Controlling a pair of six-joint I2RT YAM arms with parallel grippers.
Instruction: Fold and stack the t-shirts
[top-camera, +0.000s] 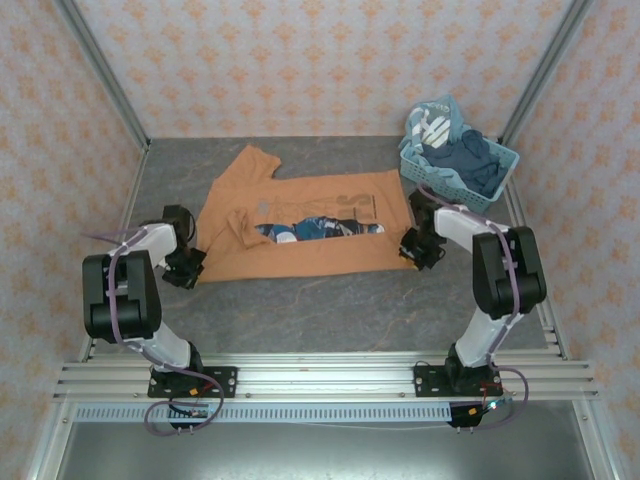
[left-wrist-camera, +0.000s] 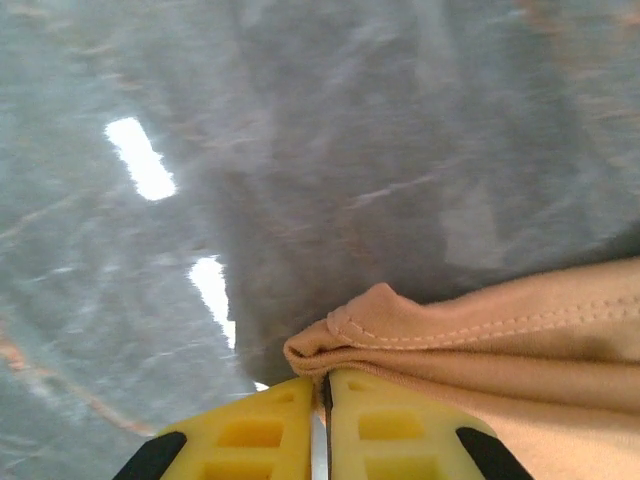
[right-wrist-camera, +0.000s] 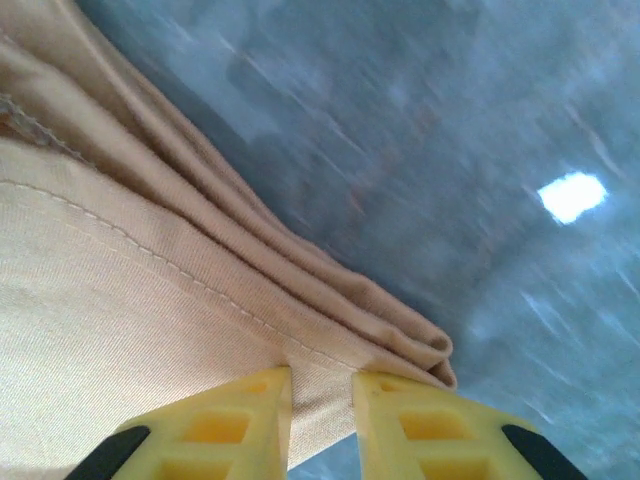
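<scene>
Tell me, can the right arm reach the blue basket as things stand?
Probably yes: the basket stands just beyond the right gripper, nothing between, and its jaws are part open over the edge of the orange t-shirt.

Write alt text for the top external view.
An orange-brown t-shirt lies spread on the grey table, a blue-white print showing at its middle, with the left gripper at its near-left corner and the right gripper at its near-right corner. A light blue basket of clothes stands far right.

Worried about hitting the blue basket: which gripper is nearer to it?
Right. The right gripper is just in front of the basket, at the right edge of the t-shirt; the left gripper is at its left edge.
</scene>
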